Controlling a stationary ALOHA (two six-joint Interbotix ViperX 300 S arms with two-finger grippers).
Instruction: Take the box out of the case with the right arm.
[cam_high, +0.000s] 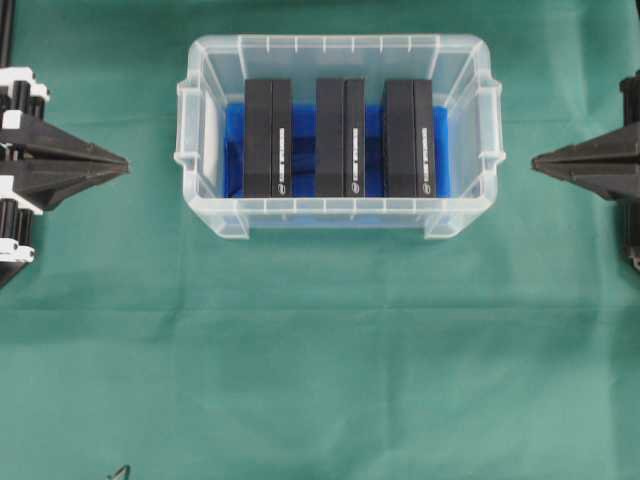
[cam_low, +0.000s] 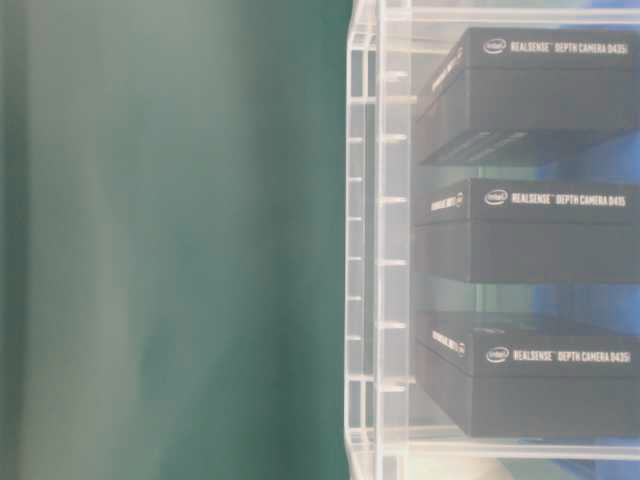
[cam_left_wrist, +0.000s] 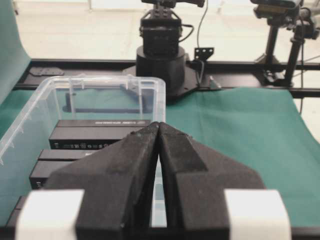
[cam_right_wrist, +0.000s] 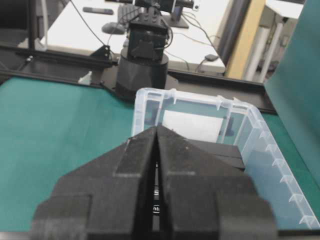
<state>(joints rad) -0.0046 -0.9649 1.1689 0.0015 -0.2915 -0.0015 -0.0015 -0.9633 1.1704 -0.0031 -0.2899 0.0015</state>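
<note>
Three black boxes (cam_high: 341, 138) stood side by side in the clear case (cam_high: 338, 209) on the green cloth (cam_high: 300, 350). The right gripper (cam_high: 536, 162) and left gripper (cam_high: 126, 163) waited outside, both clenched, grasping nothing.

You get even, soft light from above in the overhead view: the green tabletop (cam_high: 320, 350) shows only faint creases and the case (cam_high: 340, 135) casts almost no shadow. Its clear rim (cam_high: 335, 45) picks up pale highlights. In the table-level view the cloth on the left is smeared and out of focus, while the white print on the boxes (cam_low: 540, 215) stays readable. Both wrist views blur their own pincer, the left pincer (cam_left_wrist: 159, 127) and the right pincer (cam_right_wrist: 156, 131), up close. Behind the right one the background looks bright, perhaps overexposed.
</note>
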